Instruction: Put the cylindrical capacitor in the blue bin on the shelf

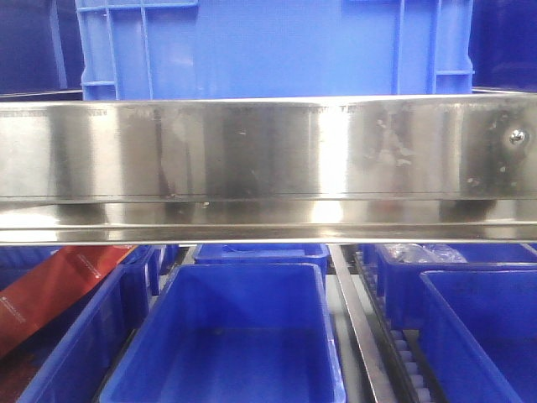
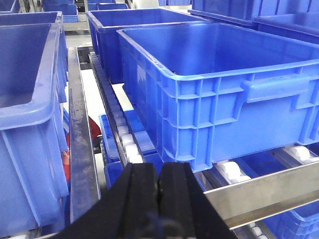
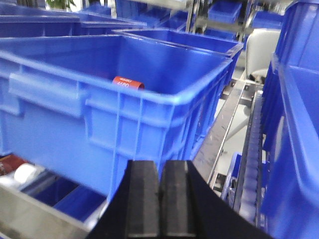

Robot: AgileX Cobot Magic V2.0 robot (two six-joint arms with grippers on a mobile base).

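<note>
The cylindrical capacitor lies inside a blue bin in the right wrist view. The shelf shows as a wide shiny steel rail (image 1: 268, 159) across the front view, with a large blue bin (image 1: 277, 50) on the upper level and smaller blue bins (image 1: 243, 336) below. My left gripper (image 2: 158, 172) is shut with nothing between its black fingers, and it points at the near corner of a large blue bin (image 2: 224, 89) on roller tracks. My right gripper (image 3: 159, 169) is also shut and empty, close in front of a blue bin (image 3: 109, 94) that holds the red capacitor (image 3: 127, 82).
A red packet (image 1: 50, 290) lies in the lower left bin. A clear bag (image 1: 419, 252) sits in a bin at lower right. Roller tracks (image 2: 124, 134) and steel rails (image 2: 264, 191) run between the bins. More blue bins (image 3: 294, 124) crowd the right side.
</note>
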